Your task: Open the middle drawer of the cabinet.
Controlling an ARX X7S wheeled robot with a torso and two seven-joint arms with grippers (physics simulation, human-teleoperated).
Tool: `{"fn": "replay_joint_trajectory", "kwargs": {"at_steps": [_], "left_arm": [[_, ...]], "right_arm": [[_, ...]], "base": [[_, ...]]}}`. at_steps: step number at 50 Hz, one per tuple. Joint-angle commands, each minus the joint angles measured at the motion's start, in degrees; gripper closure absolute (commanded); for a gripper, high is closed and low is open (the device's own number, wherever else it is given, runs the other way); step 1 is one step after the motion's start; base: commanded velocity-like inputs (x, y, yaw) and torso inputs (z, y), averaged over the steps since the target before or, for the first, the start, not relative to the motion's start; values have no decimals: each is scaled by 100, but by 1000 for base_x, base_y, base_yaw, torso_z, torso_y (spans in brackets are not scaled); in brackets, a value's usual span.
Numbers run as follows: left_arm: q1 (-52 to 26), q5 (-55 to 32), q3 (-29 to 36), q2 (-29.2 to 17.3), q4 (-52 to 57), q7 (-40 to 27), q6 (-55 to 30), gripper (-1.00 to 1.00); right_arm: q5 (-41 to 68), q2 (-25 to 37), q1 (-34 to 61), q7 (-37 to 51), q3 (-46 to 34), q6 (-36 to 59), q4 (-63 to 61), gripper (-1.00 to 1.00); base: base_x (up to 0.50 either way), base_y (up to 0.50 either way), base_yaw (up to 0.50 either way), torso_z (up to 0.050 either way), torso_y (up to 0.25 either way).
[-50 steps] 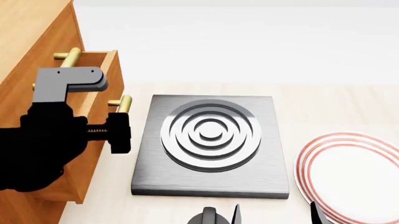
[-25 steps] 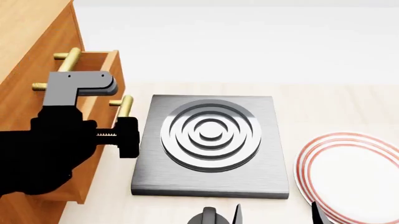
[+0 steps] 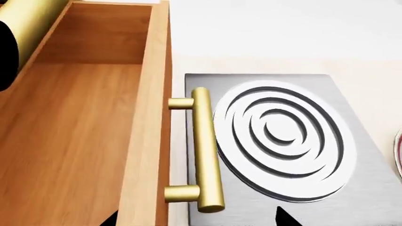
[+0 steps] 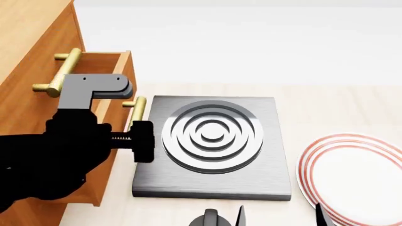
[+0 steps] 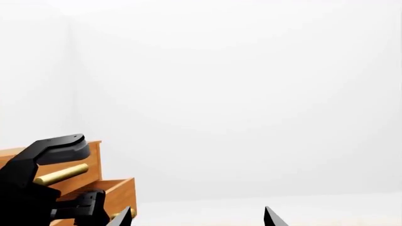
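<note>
The orange-brown cabinet (image 4: pixel 28 56) stands at the left. Its middle drawer (image 4: pixel 124 70) is pulled partly out, and its inside shows empty in the left wrist view (image 3: pixel 75 132). The drawer's brass bar handle (image 4: pixel 137 109) (image 3: pixel 206 150) sticks out over the hotplate's edge. My left gripper (image 4: pixel 129 140) (image 3: pixel 196 217) is open, its jaws wide and straddling the drawer front and handle, one tip inside the drawer and one outside. The uppermost drawer's handle (image 4: pixel 63 71) is above it. My right gripper (image 4: pixel 277 215) (image 5: pixel 197 217) is open and empty at the front.
A grey hotplate (image 4: pixel 212 141) with ringed burner lies just right of the cabinet. A white plate with red rings (image 4: pixel 358 174) sits at the right front. The right wrist view shows the cabinet (image 5: pixel 82 165) and a plain white background.
The middle drawer has slid farther out to the right, and my left gripper has moved right with it. The right arm has not moved.
</note>
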Motion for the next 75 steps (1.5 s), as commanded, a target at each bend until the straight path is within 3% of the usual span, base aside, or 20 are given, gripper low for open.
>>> {"fn": "replay_joint_trajectory", "kwargs": {"at_steps": [1, 51, 75], "left_arm": [[-42, -84, 51, 293, -24, 132, 74, -100], [-224, 20, 280, 1486, -501, 652, 316, -100], [-227, 29, 373, 1654, -432, 736, 422, -100]], "right_arm": [[21, 25, -15, 15, 17, -20, -17, -100], [78, 83, -21, 50, 14, -75, -18, -100], [81, 102, -24, 73, 0, -89, -22, -100]], "base": [[0, 0, 0, 0, 0], [0, 0, 0, 0, 0], [0, 0, 0, 0, 0]]}}
